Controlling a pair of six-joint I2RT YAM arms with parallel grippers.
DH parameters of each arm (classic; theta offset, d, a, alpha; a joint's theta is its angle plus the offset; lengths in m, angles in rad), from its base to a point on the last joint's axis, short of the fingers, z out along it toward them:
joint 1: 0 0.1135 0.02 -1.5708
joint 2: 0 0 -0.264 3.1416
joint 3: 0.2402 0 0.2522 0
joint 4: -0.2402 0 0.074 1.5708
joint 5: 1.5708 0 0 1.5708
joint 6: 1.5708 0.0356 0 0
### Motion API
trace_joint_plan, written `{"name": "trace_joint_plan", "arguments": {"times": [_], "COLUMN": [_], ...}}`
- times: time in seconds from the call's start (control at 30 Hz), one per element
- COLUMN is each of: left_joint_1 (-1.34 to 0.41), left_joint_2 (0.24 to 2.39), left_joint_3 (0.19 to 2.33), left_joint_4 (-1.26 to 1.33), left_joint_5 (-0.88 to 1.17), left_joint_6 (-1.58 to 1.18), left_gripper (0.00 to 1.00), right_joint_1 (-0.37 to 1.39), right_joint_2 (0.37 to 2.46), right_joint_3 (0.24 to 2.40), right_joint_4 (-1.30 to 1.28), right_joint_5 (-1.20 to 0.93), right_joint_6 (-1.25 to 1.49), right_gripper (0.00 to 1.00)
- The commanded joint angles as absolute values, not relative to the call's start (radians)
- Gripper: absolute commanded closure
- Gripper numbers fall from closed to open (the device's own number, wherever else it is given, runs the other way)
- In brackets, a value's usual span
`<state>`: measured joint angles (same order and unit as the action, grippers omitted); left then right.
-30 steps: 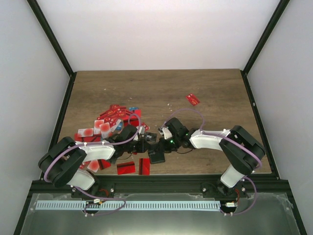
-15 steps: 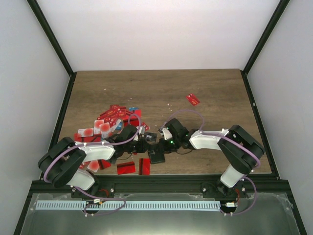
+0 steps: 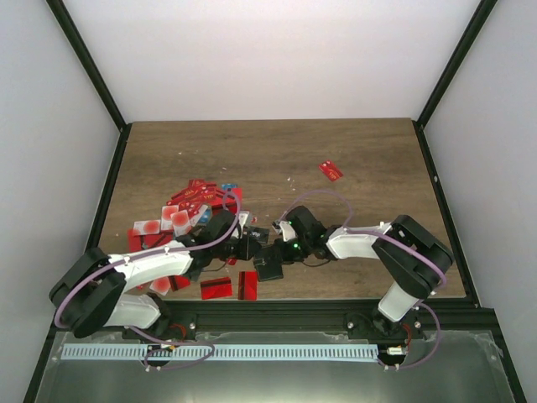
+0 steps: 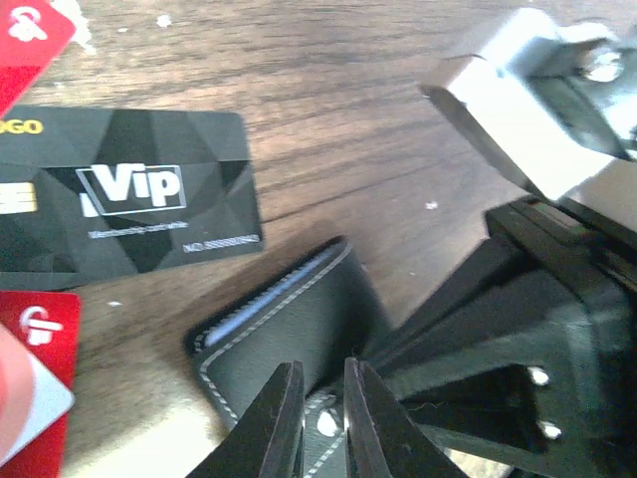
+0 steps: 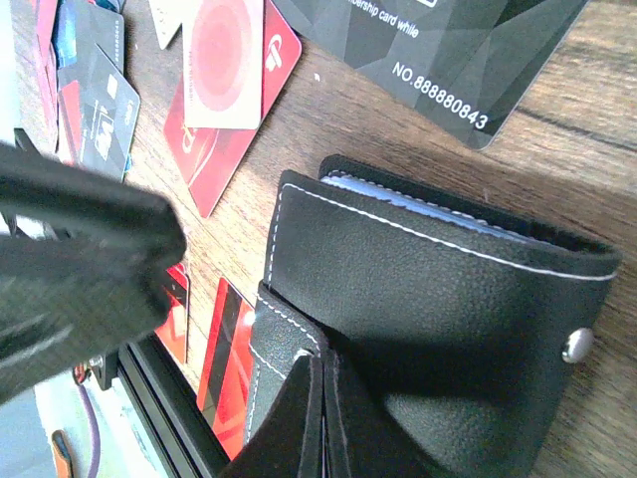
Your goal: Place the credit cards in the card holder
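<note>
The black card holder (image 3: pixel 268 267) lies near the table's front middle, its cover partly raised and a blue card edge (image 4: pixel 264 297) showing inside. It also shows in the left wrist view (image 4: pixel 289 329) and the right wrist view (image 5: pixel 438 289). My left gripper (image 3: pixel 250 249) (image 4: pixel 323 398) is nearly closed but empty, raised above the holder's stitched strap with its snap. My right gripper (image 3: pixel 275 249) (image 5: pixel 320 378) is shut, its tips pressed at the holder's fold under the cover. Red credit cards (image 3: pixel 189 210) lie heaped to the left.
A thin black VIP card (image 4: pixel 129 204) lies just beyond the holder, also in the right wrist view (image 5: pixel 448 50). Two red cards (image 3: pixel 216 288) (image 3: pixel 247 284) lie by the front edge. One red card (image 3: pixel 331 170) lies alone at the back right.
The left arm's elbow and upper links have swung out to the left and lower. The left gripper has risen above the card holder; the right gripper has stayed at the holder, which has hardly moved.
</note>
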<state>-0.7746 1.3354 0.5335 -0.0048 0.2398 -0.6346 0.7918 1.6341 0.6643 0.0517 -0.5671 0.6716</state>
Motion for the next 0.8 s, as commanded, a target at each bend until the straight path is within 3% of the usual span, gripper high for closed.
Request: {"name": "trace_joint_plan", "arguments": {"times": [0.0, 0.27, 0.6, 0.77], "left_joint_1": [-0.810, -0.855, -0.884, -0.903], "left_joint_2": [1.303, 1.323, 1.364, 1.509], "left_joint_3": [0.561, 0.565, 0.580, 0.559], "left_joint_4": [-0.060, -0.057, -0.039, -0.014], "left_joint_5": [0.230, 0.226, 0.216, 0.195], "left_joint_6": [-0.611, -0.609, -0.608, -0.620], "left_gripper": [0.86, 0.96, 0.96, 0.96], "right_joint_1": [0.813, 0.813, 0.813, 0.813], "right_joint_2": [1.661, 1.659, 1.660, 1.665], "right_joint_3": [0.622, 0.625, 0.628, 0.628], "right_joint_4": [-0.025, -0.023, -0.025, -0.020], "right_joint_5": [-0.531, -0.530, -0.529, -0.533], "right_joint_6": [0.673, 0.672, 0.672, 0.672], "right_gripper": [0.99, 0.99, 0.99, 0.99]}}
